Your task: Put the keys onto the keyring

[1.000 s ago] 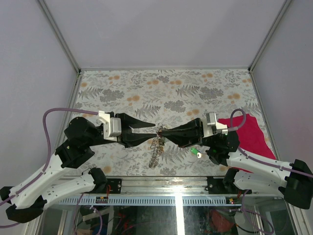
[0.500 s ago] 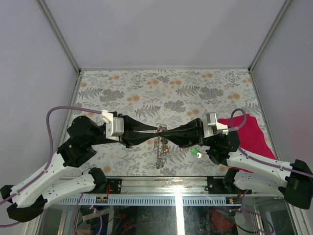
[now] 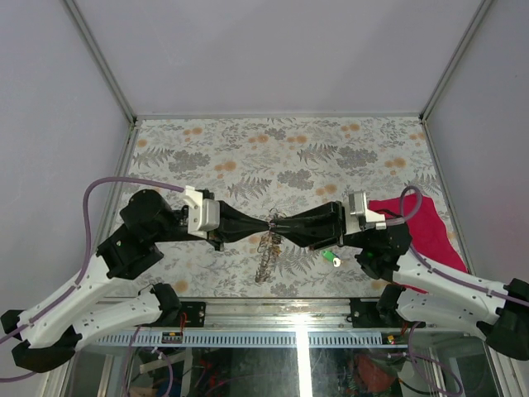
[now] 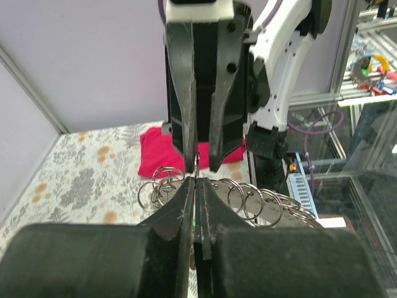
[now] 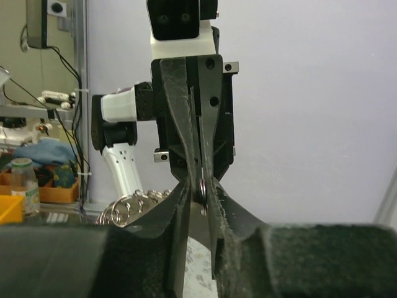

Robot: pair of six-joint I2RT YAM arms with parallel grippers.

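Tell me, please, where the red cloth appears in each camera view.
Top external: the red cloth lies at the right, about mid-height.
Left wrist: red cloth left of centre, in the background.
Right wrist: not in view.
Shared landmark: the keyring chain, below mid-height in all three views.

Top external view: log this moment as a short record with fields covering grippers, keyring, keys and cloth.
left gripper: shut, apparently pinching the keyring
right gripper: tip to tip with the left, jaws a little apart
keyring: at the meeting fingertips, chain trailing down from them
green key: on the table beside the right arm, apart from the ring
crimson cloth: at the table's right edge
other keys: none discernible
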